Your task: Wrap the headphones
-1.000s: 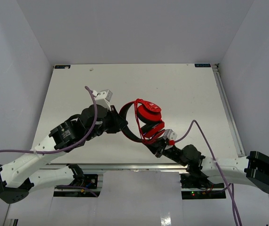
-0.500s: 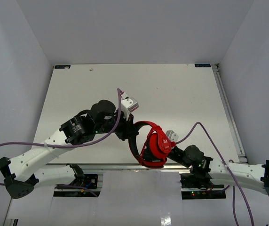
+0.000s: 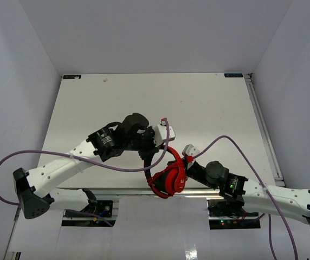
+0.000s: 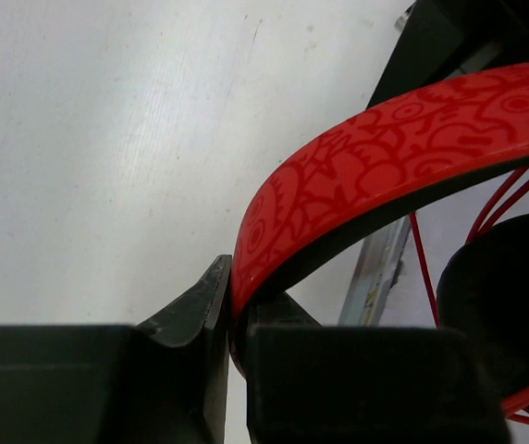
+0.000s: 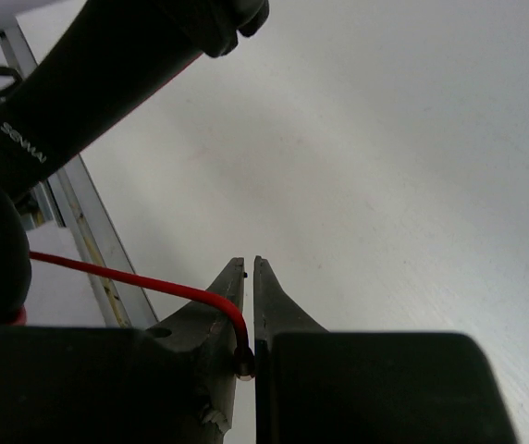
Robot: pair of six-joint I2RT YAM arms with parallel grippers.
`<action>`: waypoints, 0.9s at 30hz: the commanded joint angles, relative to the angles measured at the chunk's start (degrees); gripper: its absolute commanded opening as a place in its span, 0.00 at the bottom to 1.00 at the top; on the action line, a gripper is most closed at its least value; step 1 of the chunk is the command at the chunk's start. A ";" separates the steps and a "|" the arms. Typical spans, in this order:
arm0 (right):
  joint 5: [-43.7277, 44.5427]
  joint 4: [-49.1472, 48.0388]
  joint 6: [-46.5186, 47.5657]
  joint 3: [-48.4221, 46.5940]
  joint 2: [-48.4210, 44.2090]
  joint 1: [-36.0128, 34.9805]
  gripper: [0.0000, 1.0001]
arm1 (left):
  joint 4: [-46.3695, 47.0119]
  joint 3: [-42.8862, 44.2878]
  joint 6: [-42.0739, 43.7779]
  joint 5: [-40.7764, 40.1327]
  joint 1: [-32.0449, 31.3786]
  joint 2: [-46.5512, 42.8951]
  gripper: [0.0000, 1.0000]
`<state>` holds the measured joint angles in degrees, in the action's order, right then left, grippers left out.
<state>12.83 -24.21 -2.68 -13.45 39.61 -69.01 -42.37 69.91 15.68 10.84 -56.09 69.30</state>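
The red and black headphones hang above the table's near edge between the two arms. My left gripper is shut on the patterned red headband, which arcs up and right from the jaws. A black earcup pad shows at the right of the left wrist view, with thin red cable beside it. My right gripper is shut on the thin red cable, which runs in from the left and bends down between the jaws. The black-lined headband crosses the top left of that view.
Thick purple arm cables loop over both arms. The white table stretches behind the grippers. A metal rail runs along its right edge, and the near edge rail lies close under the headphones.
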 commanded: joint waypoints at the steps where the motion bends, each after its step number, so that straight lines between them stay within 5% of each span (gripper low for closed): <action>1: 5.82 1.00 -3.22 -2.52 2.51 0.79 0.08 | -4.46 2.56 9.82 -5.85 2.32 3.62 0.00; 6: 9.07 1.01 -6.11 -1.57 5.89 0.95 0.08 | -2.47 3.63 13.82 -5.59 9.46 7.96 0.00; 15: 13.09 1.00 -5.93 -1.48 6.53 3.34 0.08 | 12.31 -9.37 26.08 -7.52 10.65 5.49 0.00; 22: 11.32 -1.07 -5.76 -2.91 11.28 5.36 0.08 | 24.84 -16.41 33.29 2.75 12.11 5.36 0.00; 27: 7.81 -2.49 -5.60 -5.23 16.03 8.40 0.08 | 24.96 -15.82 36.29 6.93 14.24 9.27 0.00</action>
<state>20.41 -20.50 -8.60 -13.71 52.50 -64.23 -15.89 53.87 43.98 14.26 -44.90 76.29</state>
